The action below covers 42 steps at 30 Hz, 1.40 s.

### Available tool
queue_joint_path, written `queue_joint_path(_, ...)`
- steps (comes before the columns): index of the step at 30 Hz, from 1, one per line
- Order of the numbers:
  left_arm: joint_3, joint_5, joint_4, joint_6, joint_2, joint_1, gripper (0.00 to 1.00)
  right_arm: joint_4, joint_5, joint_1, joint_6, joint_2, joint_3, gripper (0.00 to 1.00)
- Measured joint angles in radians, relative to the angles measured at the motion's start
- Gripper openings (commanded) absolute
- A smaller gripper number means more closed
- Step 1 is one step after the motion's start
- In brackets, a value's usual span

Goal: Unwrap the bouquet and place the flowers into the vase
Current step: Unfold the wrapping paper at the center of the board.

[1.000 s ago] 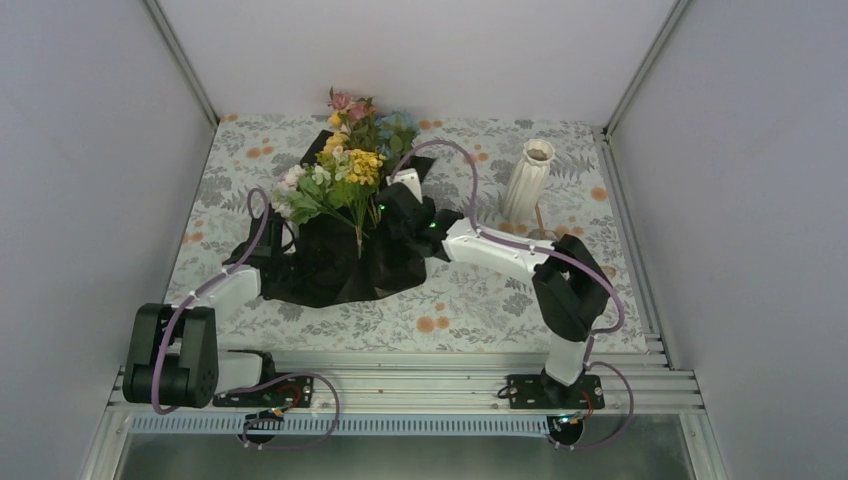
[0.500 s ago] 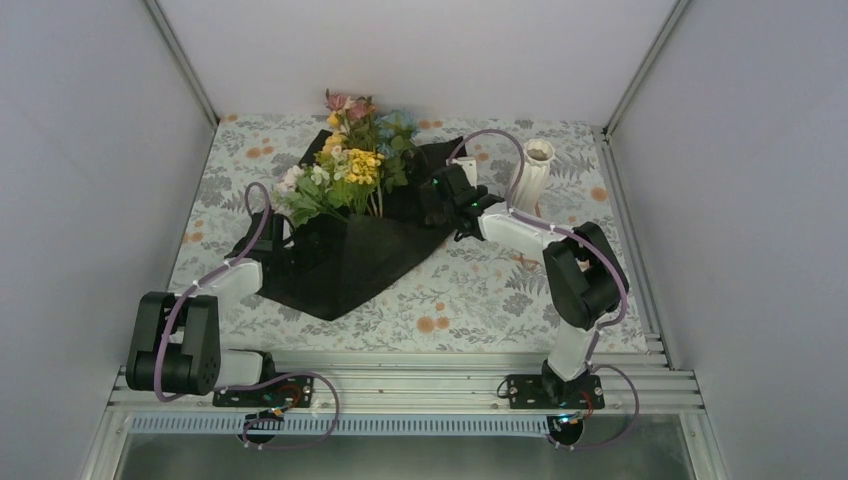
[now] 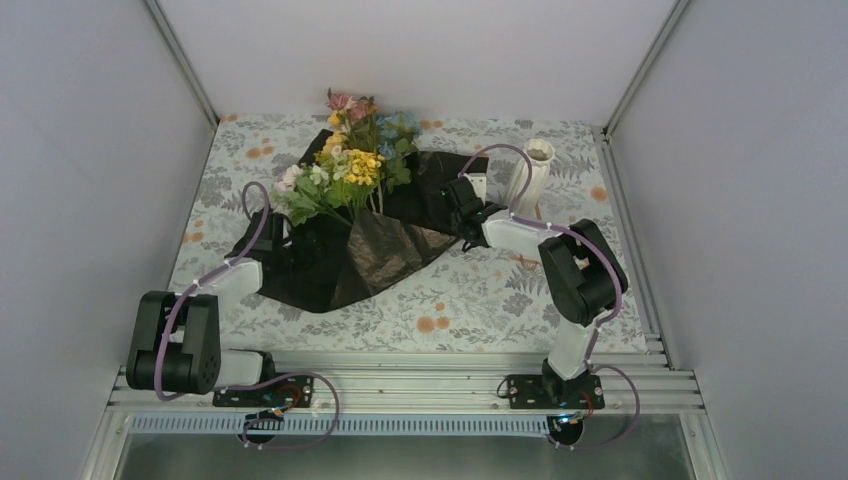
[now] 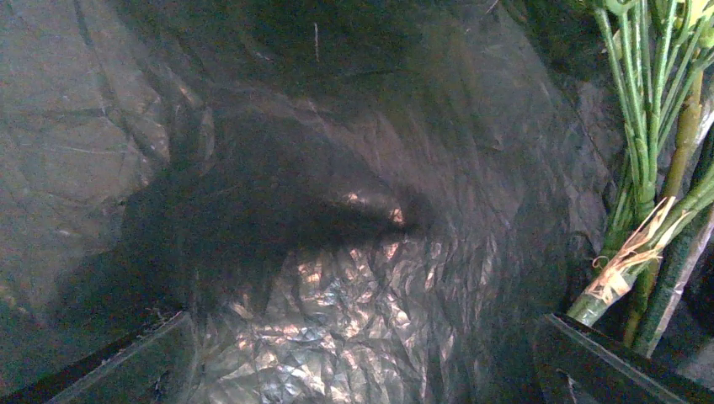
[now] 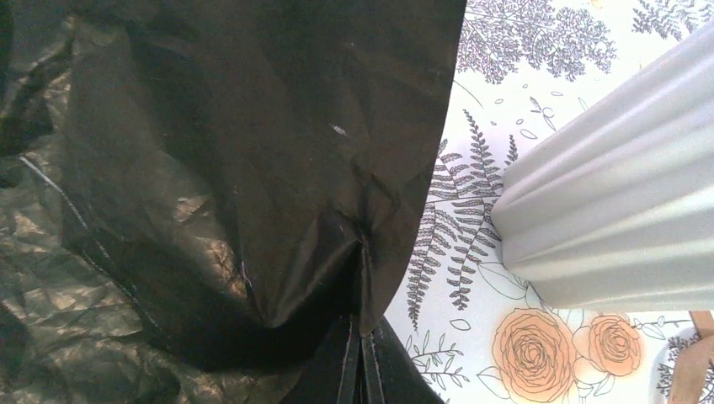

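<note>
The bouquet's flowers point(image 3: 352, 165) lie on the opened black sheet point(image 3: 370, 255) at the back centre, blooms toward the far wall. Their green stems point(image 4: 647, 160), tied with straw-coloured raffia point(image 4: 627, 261), run along the right edge of the left wrist view. My left gripper point(image 3: 283, 236) stands open low over the crinkled sheet point(image 4: 354, 278), nothing between its fingers point(image 4: 126, 362). My right gripper point(image 5: 362, 374) is shut on a fold of the sheet's right edge point(image 5: 370, 252). The white ribbed vase point(image 3: 529, 175) stands upright just right of that gripper point(image 3: 453, 192), close beside it point(image 5: 623, 202).
A floral-print tablecloth point(image 3: 470, 300) covers the table. A thin brown stick point(image 3: 541, 222) lies by the vase's foot. Grey walls and metal frame rails point(image 3: 630, 250) enclose the left, right and back sides.
My right gripper has pulled the sheet's flap right and back toward the vase, covering the lower stems and spreading the sheet. The left arm has barely moved.
</note>
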<state>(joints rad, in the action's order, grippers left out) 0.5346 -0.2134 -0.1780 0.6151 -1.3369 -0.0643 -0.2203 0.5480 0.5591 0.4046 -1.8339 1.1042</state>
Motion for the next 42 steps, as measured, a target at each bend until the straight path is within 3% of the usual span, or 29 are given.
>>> queue_joint_path(7,0.002,0.015,-0.003,0.002,0.0,0.0,1.0,0.02,-0.02,-0.018,0.033,-0.003,-0.027,0.04)
queue_joint_path(16,0.011,0.026,-0.057,-0.002,0.022,0.003,1.0,0.025,-0.066,-0.03,0.034,0.002,-0.031,0.16)
queue_joint_path(27,0.028,-0.15,-0.069,-0.052,0.196,-0.05,1.0,-0.04,-0.127,-0.031,0.037,0.153,-0.024,0.43)
queue_joint_path(34,0.085,-0.243,-0.006,-0.078,0.13,-0.16,1.0,-0.092,-0.159,-0.031,0.035,0.269,-0.018,0.5)
queue_joint_path(42,0.094,-0.335,0.066,-0.089,-0.004,-0.234,0.99,-0.114,-0.238,-0.031,0.013,0.36,-0.018,0.52)
